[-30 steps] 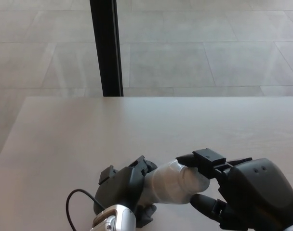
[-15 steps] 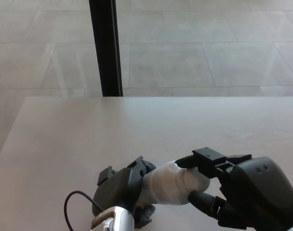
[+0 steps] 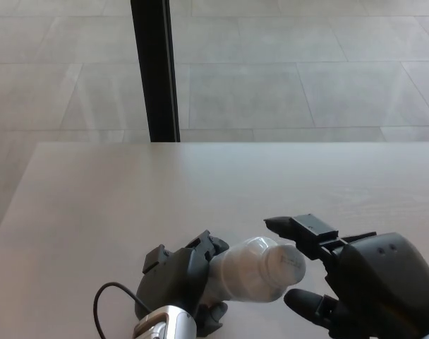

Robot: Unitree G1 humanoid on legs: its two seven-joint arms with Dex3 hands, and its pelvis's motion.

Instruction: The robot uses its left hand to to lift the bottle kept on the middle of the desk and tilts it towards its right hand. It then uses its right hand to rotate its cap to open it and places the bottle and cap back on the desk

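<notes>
Head view: a pale wooden desk (image 3: 130,205) fills the near half, with grey floor tiles and a black post (image 3: 155,70) beyond. At the near edge, the left hand (image 3: 178,279) grips a clear plastic bottle (image 3: 253,268), tilted rightward. Just right of its top, the right hand (image 3: 355,275) has its fingers (image 3: 310,227) spread apart, holding nothing visible.

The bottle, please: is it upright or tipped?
Tipped: the bottle lies sideways in the left hand, top toward the right hand.
</notes>
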